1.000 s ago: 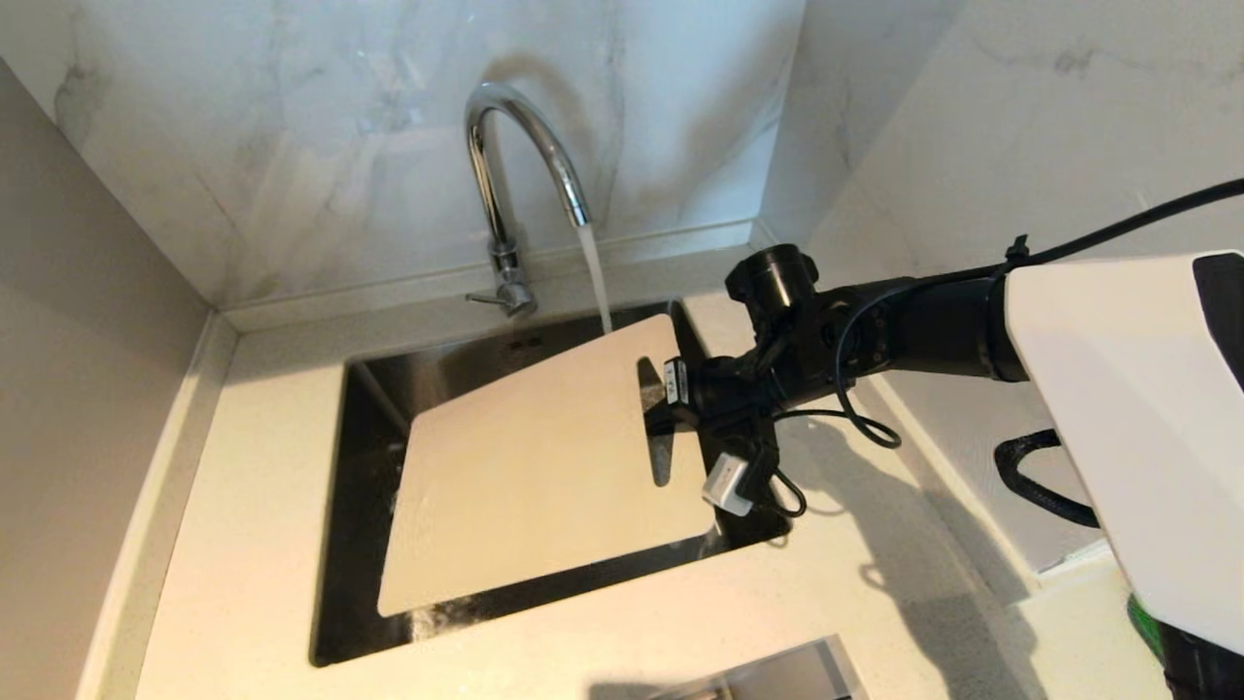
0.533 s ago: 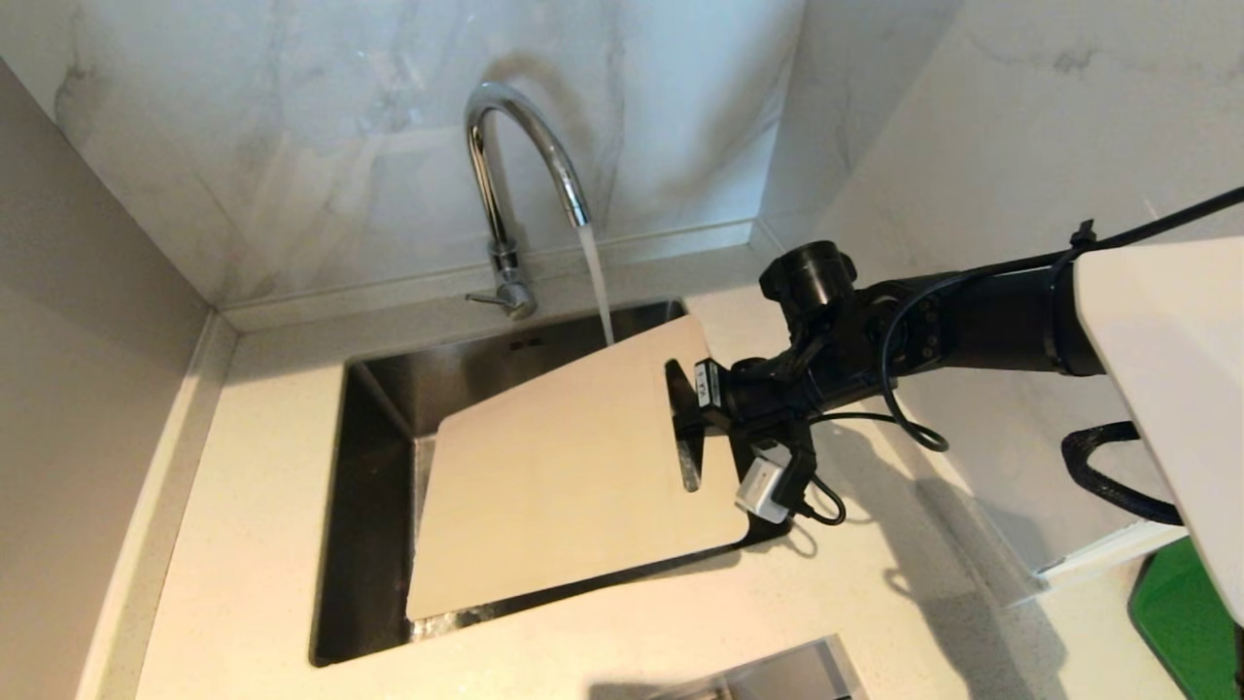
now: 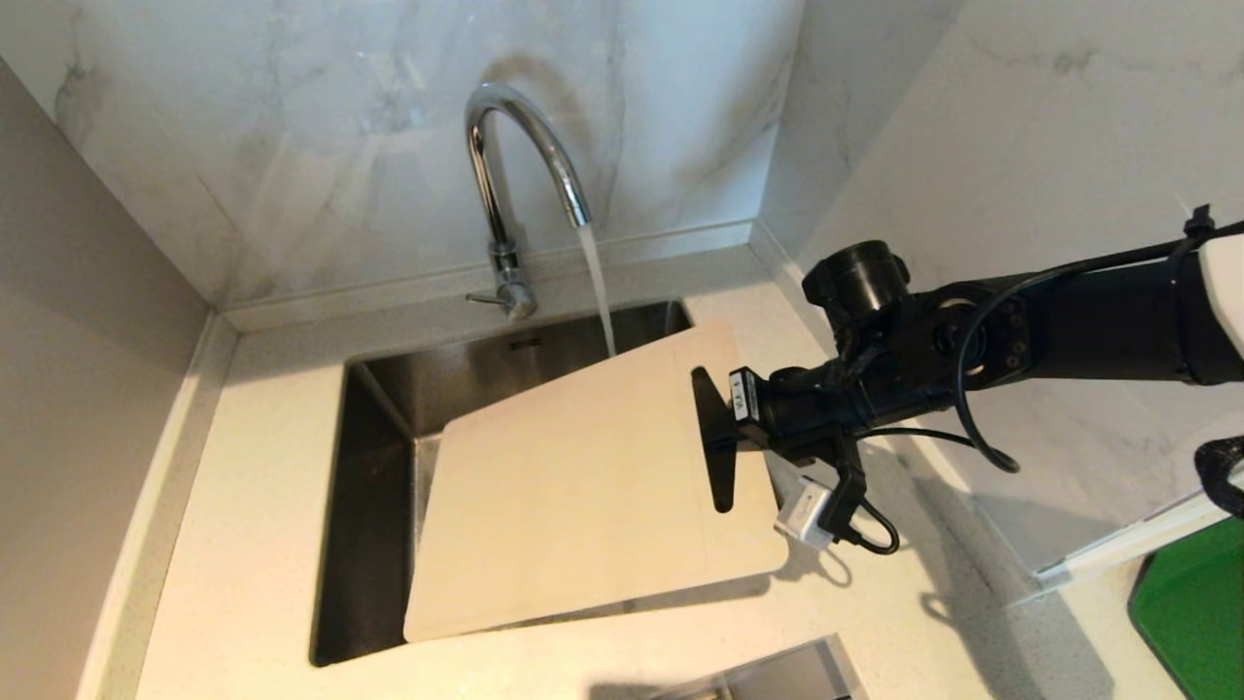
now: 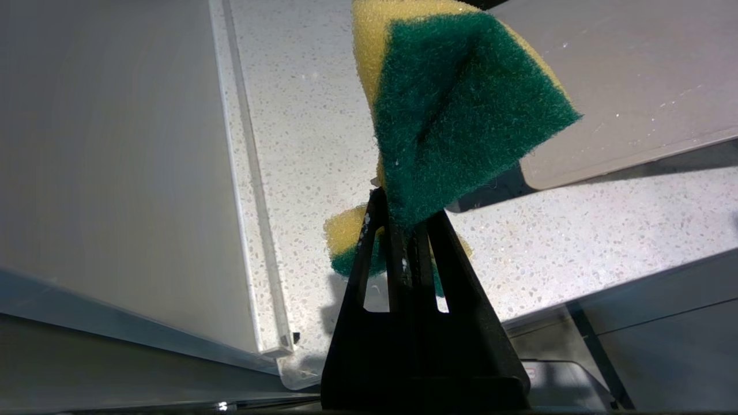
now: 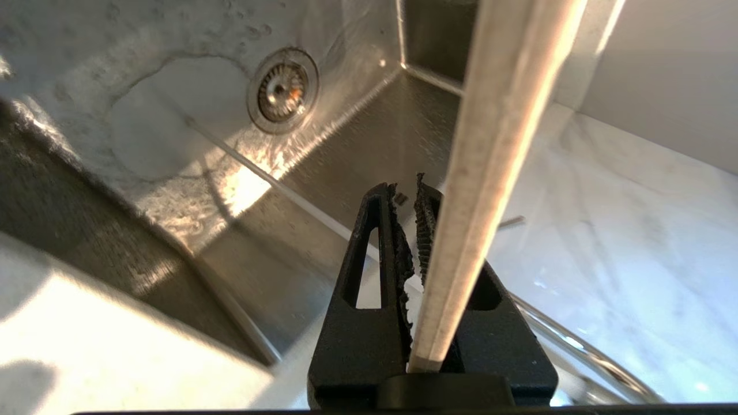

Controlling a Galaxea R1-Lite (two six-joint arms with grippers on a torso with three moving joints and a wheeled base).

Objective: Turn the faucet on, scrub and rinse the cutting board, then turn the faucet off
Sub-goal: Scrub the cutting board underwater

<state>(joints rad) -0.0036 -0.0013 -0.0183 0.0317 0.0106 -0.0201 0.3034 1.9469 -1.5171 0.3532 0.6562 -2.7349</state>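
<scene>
2 grippers are in my feeds. My right gripper (image 3: pixel 721 428) is clenched on the handle end of the cutting board (image 3: pixel 583 486); the right wrist view shows the board's thin edge (image 5: pixel 478 190) pinched between the toothed fingers (image 5: pixel 399 242). I see the board held tilted over the sink (image 3: pixel 379 457), its handle slot end raised past the sink's right rim and its far corner low by the front left of the basin. Water (image 3: pixel 598 287) runs from the faucet (image 3: pixel 515 175) and falls behind the board's upper edge into the basin; the drain (image 5: pixel 282 89) shows wet steel around it. The faucet's small lever (image 3: pixel 483 298) sticks out to the left at its base.

My left gripper (image 4: pixel 403 225) sits outside the head view, clamped on a green and yellow sponge (image 4: pixel 455 109) above the speckled counter (image 4: pixel 311 144), with a corner of the board (image 4: pixel 622 86) beyond it. A green flat object (image 3: pixel 1191 603) lies at the counter's far right.
</scene>
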